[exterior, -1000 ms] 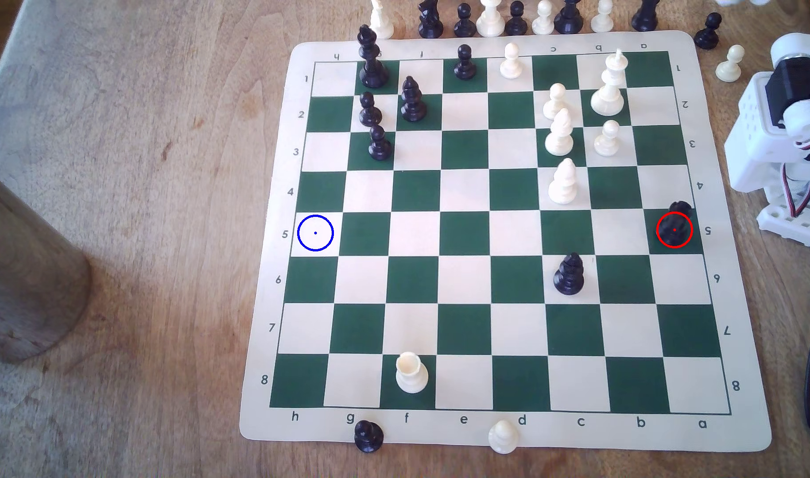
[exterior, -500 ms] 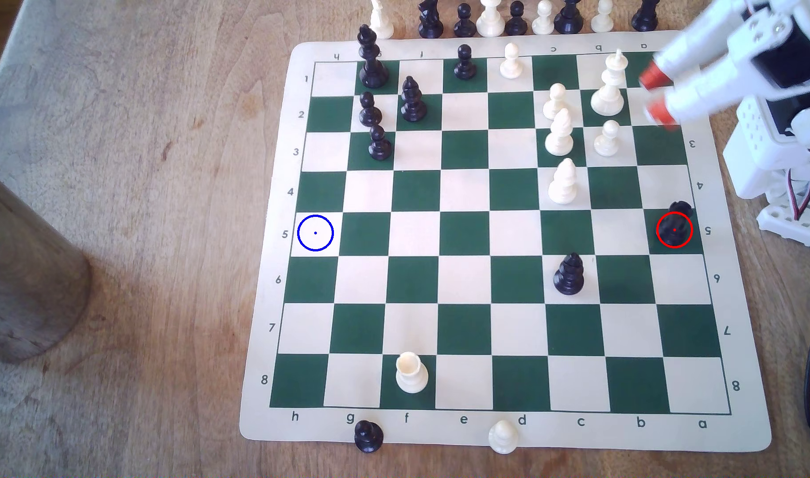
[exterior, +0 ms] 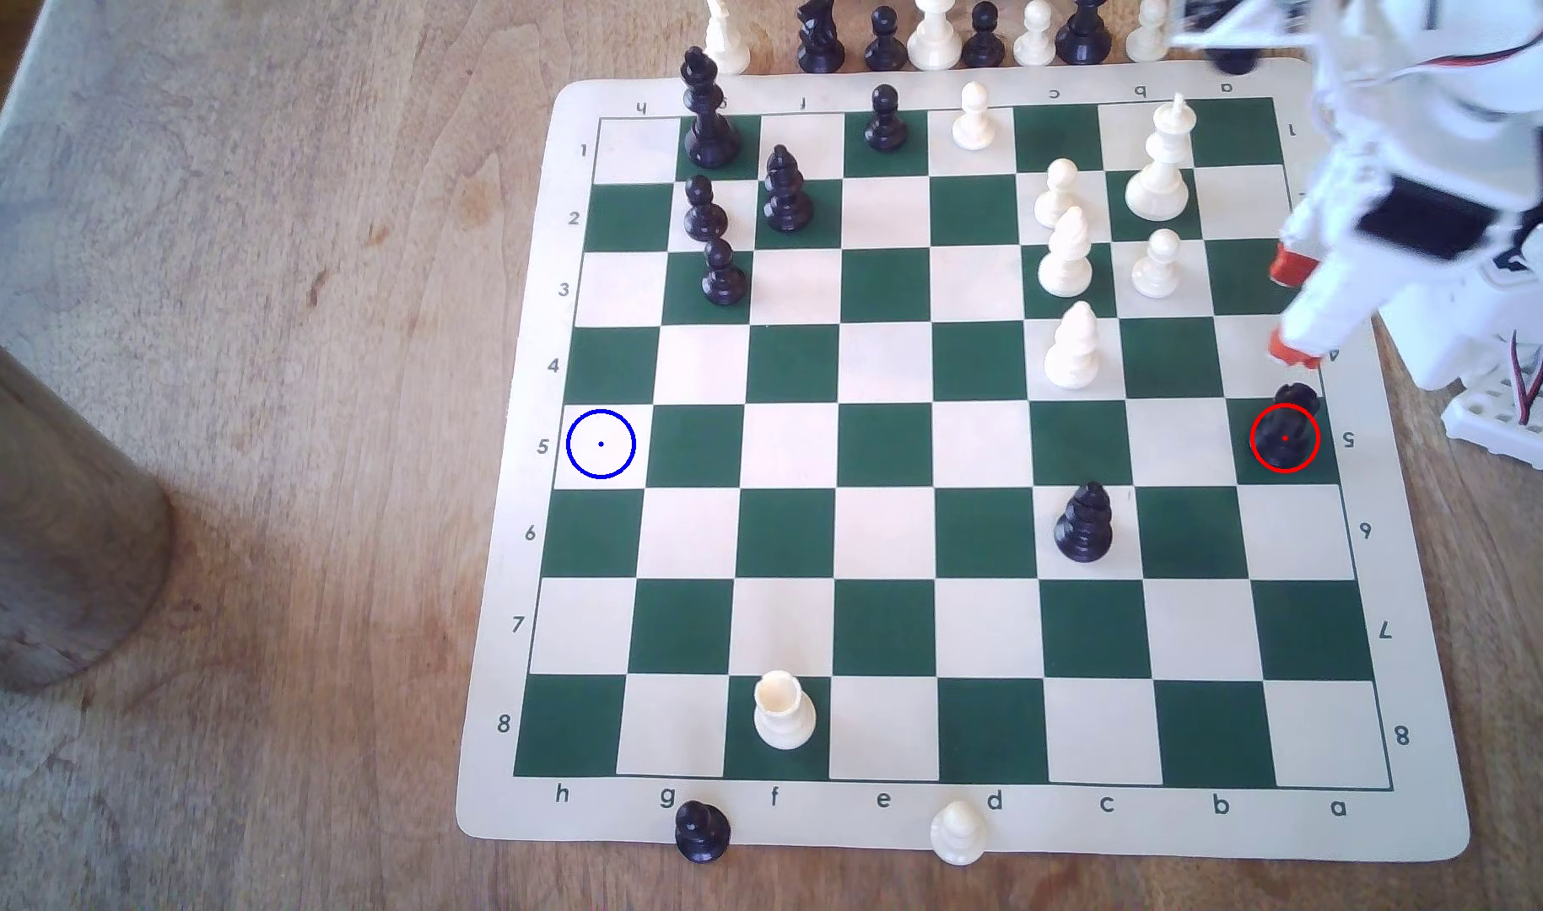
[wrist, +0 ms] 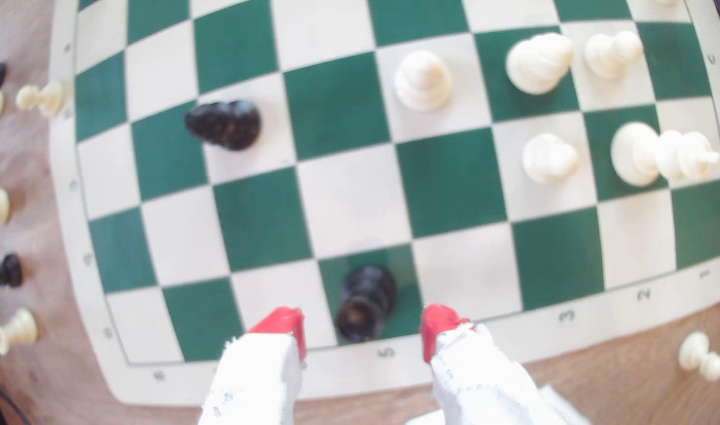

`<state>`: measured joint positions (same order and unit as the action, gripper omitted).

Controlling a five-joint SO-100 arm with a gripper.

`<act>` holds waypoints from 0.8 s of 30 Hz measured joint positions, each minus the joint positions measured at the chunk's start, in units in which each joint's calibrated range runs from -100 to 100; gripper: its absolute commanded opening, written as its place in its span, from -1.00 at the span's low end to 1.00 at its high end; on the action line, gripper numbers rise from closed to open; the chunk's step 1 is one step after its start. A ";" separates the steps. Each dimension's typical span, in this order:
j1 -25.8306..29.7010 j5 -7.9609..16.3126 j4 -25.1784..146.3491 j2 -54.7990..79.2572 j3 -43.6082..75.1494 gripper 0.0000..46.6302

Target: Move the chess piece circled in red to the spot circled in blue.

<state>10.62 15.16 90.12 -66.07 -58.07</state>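
Probably light, rigid and smooth, so prone to slipping or tipping: best pinched across the waist under the notched top, above the flared base. Short, black, squat: the rook [exterior: 1286,427] upright on the dark green red-ringed square at the board's [exterior: 952,819] edge on the exterior view's right, well apart from the blue-ringed cream square [exterior: 601,444] across the same row. Tool [wrist: 362,327] spread wide, empty, red tips flanking the rook without touching.

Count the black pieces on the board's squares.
7. Exterior view, upper left: king, bishop, upper pawn, lower pawn; top middle: third pawn; lower right: second bishop; right edge: circled rook. The arm could hide others.
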 measured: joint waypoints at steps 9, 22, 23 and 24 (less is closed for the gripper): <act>3.91 0.63 -1.99 11.40 -2.44 -0.32; 8.48 2.98 -9.64 16.93 -6.06 -0.30; 8.48 3.03 -10.44 17.34 -6.51 -0.30; 8.48 3.03 -11.95 18.01 -7.41 -0.30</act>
<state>19.10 18.19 78.17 -48.05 -65.48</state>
